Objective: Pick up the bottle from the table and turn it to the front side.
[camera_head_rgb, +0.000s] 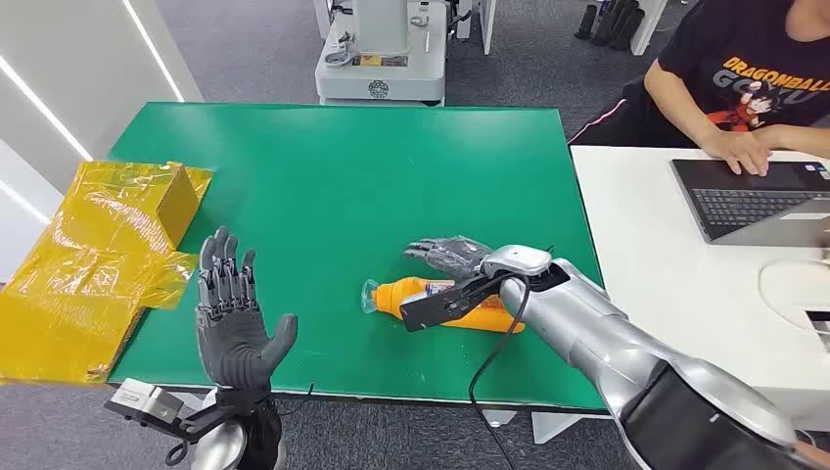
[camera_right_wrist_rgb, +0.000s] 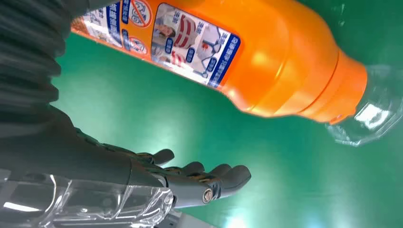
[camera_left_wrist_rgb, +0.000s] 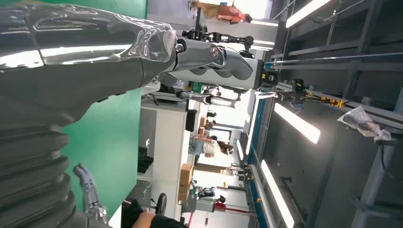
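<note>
Orange plastic, smooth and glossy, makes up the bottle (camera_head_rgb: 440, 302) that lies on its side on the green table mat (camera_head_rgb: 343, 186), toward the near right part of it, with its clear domed cap (camera_head_rgb: 370, 296) pointing left. In the right wrist view a printed label (camera_right_wrist_rgb: 161, 40) covers part of the rounded body, and the cap (camera_right_wrist_rgb: 368, 118) looks thin and see-through. It is probably light and fairly stiff, though the glossy curved wall could slip or roll under a loose hold. The broad labelled middle seems the best place to grasp, well away from the tapering shoulder and the cap, which may be fragile.

The right hand (camera_head_rgb: 452, 257) reaches over the far side of the bottle with its fingers (camera_right_wrist_rgb: 209, 175) stretched out and apart, holding nothing; the wrist view shows green mat between them and the bottle. The left hand (camera_head_rgb: 231, 313) stands upright near the left front edge of the mat, palm raised, fingers spread and empty.

On the left edge lies a cardboard box covered in yellow plastic film (camera_head_rgb: 98, 264). To the right stands a white desk (camera_head_rgb: 685, 284) with a dark laptop (camera_head_rgb: 759, 201), where a person in a black printed shirt (camera_head_rgb: 754, 78) sits typing. Beyond the far edge are grey carpet and a white machine base (camera_head_rgb: 382, 59).
</note>
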